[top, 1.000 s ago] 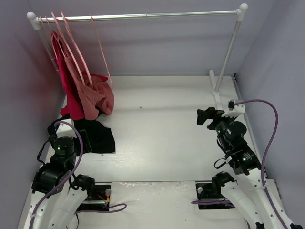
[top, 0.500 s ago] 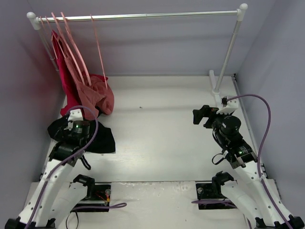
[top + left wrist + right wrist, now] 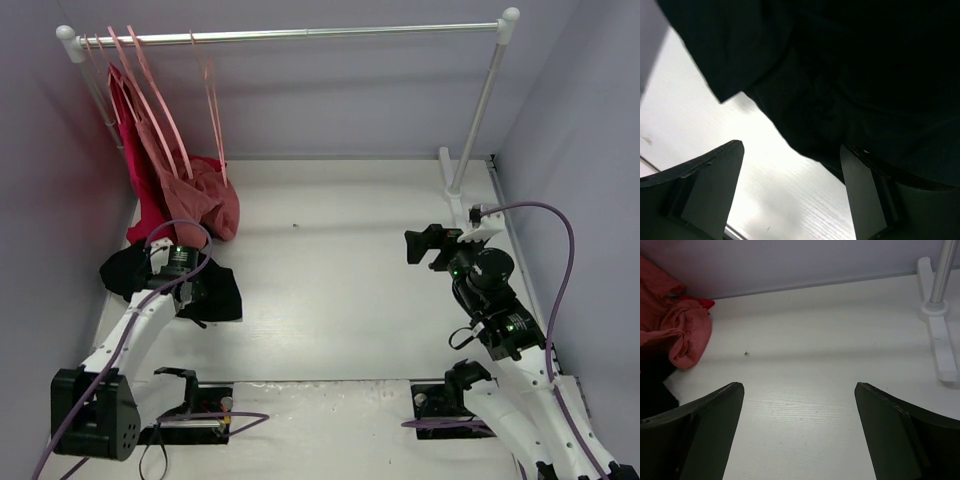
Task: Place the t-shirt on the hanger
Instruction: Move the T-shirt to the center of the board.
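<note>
Barely started: crumpled black fabric t-shirt (image 3: 222, 292) lies below the bare thin pale-pink hanger (image 3: 211, 112), left gripper (image 3: 790, 148) spread over it, right gripper (image 3: 798, 386) spread too.

Right gripper (image 3: 799, 385) spread wide, nothing between the jaws; dark fingers (image 3: 700, 430) enter at 7 and 5 o'clock. White wood-grain surface (image 3: 805, 340) fills most of the view, with a pale lilac wall (image 3: 790, 262) across 12 o'clock. Rose-pink garment (image 3: 682, 332) bunched at 9 to 10 o'clock; a scrap of crimson cloth (image 3: 700, 302) shows just behind it. Black t-shirt (image 3: 652, 390) edge at 8 o'clock, touching the pink heap. Small dark speck (image 3: 746, 353) on the surface near the garment. Metal pole (image 3: 946, 270) rises from a white foot (image 3: 940, 340) at 2 o'clock.
</note>
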`<move>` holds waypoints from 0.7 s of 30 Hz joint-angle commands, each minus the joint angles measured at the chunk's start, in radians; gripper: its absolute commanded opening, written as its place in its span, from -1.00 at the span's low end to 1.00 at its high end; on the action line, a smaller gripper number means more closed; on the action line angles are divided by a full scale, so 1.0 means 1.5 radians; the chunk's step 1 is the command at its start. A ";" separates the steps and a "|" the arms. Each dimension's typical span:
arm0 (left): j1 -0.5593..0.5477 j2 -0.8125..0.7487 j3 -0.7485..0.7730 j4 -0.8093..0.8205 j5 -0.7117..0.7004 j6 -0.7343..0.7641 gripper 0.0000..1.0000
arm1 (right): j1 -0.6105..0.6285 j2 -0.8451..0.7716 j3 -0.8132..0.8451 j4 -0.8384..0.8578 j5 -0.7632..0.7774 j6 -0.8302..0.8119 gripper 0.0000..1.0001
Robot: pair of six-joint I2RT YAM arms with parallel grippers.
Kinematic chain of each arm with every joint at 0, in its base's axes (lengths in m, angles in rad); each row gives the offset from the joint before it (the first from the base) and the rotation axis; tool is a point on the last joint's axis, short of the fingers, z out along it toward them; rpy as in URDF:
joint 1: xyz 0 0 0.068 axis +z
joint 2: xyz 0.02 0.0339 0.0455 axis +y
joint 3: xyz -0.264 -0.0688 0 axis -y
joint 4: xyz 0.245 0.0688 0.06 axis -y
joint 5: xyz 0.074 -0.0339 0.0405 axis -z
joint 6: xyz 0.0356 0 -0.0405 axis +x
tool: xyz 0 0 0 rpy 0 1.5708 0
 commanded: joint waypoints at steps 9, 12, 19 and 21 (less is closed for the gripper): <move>0.008 0.129 -0.005 0.095 0.048 -0.073 0.27 | 0.003 -0.015 0.015 0.065 -0.037 -0.005 1.00; 0.009 0.153 -0.012 0.094 0.070 -0.096 -0.17 | 0.004 -0.018 0.015 0.063 -0.038 -0.005 1.00; -0.085 0.085 -0.008 0.064 0.111 -0.141 -1.00 | 0.004 -0.022 0.012 0.070 -0.041 -0.005 1.00; -0.149 0.071 0.000 0.057 0.114 -0.155 -1.00 | 0.004 -0.017 0.013 0.069 -0.045 -0.007 1.00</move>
